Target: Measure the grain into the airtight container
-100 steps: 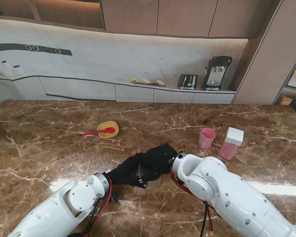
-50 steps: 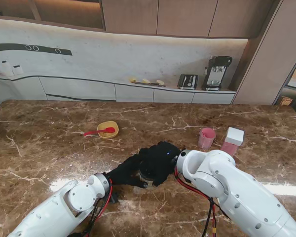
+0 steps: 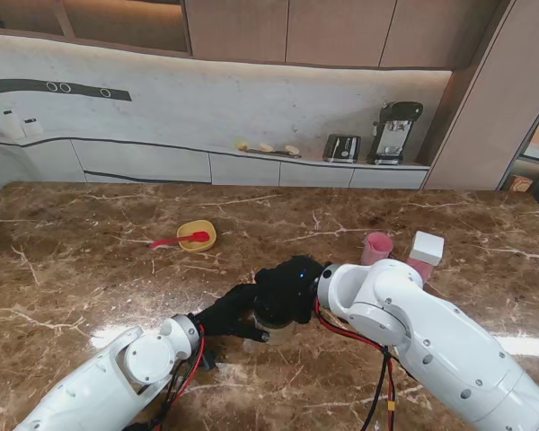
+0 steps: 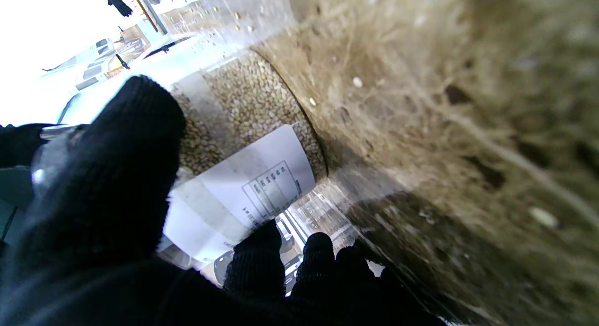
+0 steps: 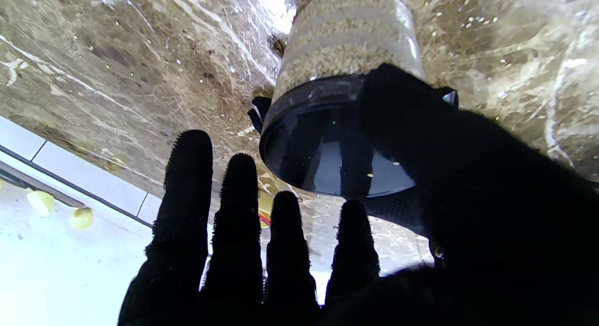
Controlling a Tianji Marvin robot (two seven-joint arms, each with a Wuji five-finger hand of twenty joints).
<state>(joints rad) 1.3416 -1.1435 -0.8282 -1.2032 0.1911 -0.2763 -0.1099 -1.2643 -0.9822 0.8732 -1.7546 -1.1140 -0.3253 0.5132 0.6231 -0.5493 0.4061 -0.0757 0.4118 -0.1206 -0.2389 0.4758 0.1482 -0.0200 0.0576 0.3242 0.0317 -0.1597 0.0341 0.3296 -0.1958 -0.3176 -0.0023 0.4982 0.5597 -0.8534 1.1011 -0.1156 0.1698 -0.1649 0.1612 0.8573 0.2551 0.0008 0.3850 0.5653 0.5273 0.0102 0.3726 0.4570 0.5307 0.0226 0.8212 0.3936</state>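
Note:
A clear grain jar [image 3: 277, 331] stands in the middle of the table close to me. The left wrist view shows the jar [image 4: 255, 99] full of pale grain with a white label, and my left hand [image 4: 107, 190] wraps it with the thumb on one side and fingers on the other. My left hand [image 3: 232, 312] is open around it. My right hand [image 3: 289, 287] hovers over its top. In the right wrist view the black lid [image 5: 327, 148] is on the jar [image 5: 346, 40]; my right hand [image 5: 290, 256] has its thumb against the lid's side and four fingers stretched straight past it.
A pink cup [image 3: 377, 244] and a pink container with a white lid [image 3: 424, 251] stand to the right, partly behind my right forearm. A yellow bowl [image 3: 198, 235] holding a red spoon sits farther off to the left. A counter with appliances runs behind the table.
My right arm has shifted a little away from me and turned, the hand staying at the jar's lid and its forearm coming in front of the pink cup. The left hand and jar have stayed put.

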